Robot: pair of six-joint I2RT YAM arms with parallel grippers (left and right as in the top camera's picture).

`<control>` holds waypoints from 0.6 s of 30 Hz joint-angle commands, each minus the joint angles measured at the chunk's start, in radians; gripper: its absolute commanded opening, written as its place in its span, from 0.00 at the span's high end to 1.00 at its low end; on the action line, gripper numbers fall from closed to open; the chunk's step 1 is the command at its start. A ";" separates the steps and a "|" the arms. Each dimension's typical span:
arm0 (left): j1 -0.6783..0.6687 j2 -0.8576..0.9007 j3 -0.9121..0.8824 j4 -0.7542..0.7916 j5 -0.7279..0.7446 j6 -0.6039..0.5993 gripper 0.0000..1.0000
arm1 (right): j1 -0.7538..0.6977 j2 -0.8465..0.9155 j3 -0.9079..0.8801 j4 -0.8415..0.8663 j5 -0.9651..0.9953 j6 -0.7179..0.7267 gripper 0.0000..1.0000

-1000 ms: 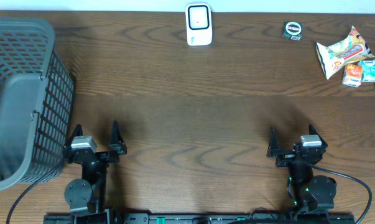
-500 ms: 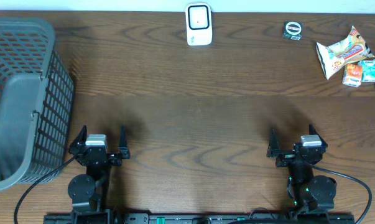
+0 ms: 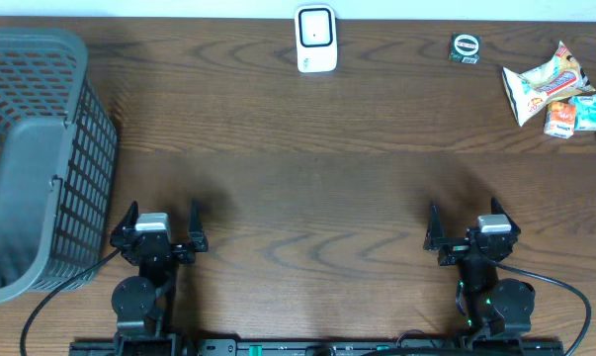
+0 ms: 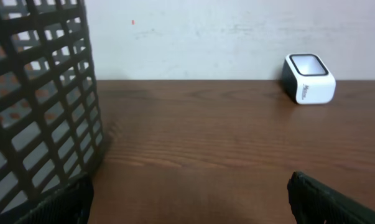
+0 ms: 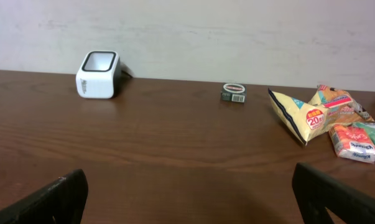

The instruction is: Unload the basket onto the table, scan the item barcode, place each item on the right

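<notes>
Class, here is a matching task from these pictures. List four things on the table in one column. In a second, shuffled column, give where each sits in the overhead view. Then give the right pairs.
Things:
1. white scanner
2. grey basket
3. snack packets
4. small dark box

Places in the overhead view:
A. far right corner
B. left edge
C. far edge, near the middle
D. far edge, between the scanner and the snacks

Pairs: 1-C, 2-B, 3-A, 4-D
</notes>
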 commanded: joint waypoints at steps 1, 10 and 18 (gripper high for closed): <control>-0.001 -0.008 -0.015 -0.043 -0.060 -0.052 0.02 | -0.004 -0.006 -0.002 -0.005 0.005 -0.008 0.01; 0.001 -0.008 -0.015 -0.045 -0.048 -0.060 0.02 | -0.004 -0.006 -0.002 -0.005 0.005 -0.008 0.01; 0.000 -0.008 -0.015 -0.045 -0.034 -0.006 0.02 | -0.004 -0.006 -0.002 -0.005 0.005 -0.008 0.01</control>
